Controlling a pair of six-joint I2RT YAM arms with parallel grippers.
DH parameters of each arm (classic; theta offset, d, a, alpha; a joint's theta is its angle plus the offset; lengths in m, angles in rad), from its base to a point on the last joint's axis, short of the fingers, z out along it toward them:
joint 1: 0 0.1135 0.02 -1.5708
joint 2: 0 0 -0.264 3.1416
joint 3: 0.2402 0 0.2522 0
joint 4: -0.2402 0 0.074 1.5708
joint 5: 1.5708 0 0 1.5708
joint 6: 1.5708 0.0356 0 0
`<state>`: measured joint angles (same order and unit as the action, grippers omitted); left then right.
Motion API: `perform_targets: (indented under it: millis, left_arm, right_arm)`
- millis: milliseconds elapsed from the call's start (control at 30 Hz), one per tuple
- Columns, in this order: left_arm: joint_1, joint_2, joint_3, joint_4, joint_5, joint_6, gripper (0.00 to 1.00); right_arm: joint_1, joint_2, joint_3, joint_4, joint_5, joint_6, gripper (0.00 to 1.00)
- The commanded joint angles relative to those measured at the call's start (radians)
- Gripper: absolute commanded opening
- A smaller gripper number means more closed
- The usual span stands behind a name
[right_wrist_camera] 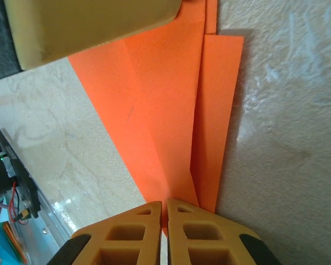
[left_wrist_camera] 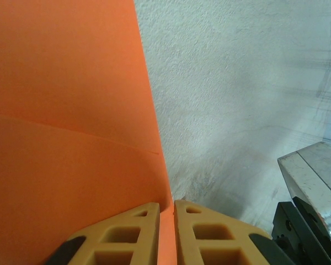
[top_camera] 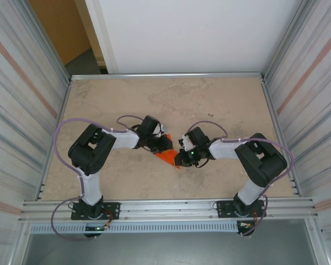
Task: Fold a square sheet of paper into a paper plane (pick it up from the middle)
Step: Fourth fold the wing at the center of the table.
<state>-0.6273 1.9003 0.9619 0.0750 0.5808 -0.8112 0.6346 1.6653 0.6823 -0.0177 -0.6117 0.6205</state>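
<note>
Over the mottled table [top_camera: 220, 99], left claw [left_wrist_camera: 166, 212] and right claw [right_wrist_camera: 164, 208] each clench the paper [right_wrist_camera: 171, 99] edge between their jaws; it looks light, limp, crease-prone.

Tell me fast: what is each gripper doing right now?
Left gripper: shut on the folded bright orange paper sheet.
Right gripper: shut on the same sheet.

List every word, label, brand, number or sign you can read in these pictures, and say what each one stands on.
No text can be read.
The orange paper is plain and unmarked.
The table carries no lettering.
The dark part with wires at the left edge of the right wrist view is too small and blurred to show any print.
</note>
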Motion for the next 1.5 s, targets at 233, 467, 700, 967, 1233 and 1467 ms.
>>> perform_targets:
  millis: [233,467,700,967,1233,1467]
  left_arm:
    - [0.008,0.013,0.016,-0.027,0.005,0.018,0.15]
    - [0.009,0.015,0.015,-0.024,0.007,0.017,0.15]
    - [0.008,0.016,0.014,-0.024,0.006,0.017,0.15]
    - [0.008,0.02,0.015,-0.029,0.004,0.015,0.15]
    - [0.03,0.004,0.025,-0.046,0.009,0.042,0.15]
    - [0.063,0.0,0.044,-0.053,0.021,0.074,0.15]
  right_arm:
    - [-0.019,-0.086,-0.035,-0.056,-0.041,0.018,0.13]
    - [-0.015,-0.05,-0.05,-0.048,-0.049,0.019,0.13]
    - [-0.008,-0.01,-0.053,-0.048,-0.048,0.018,0.13]
    - [-0.009,0.013,-0.065,-0.067,-0.014,0.013,0.13]
    - [-0.016,0.007,-0.085,-0.103,0.018,0.003,0.12]
    - [-0.019,0.007,-0.09,-0.116,0.025,-0.001,0.12]
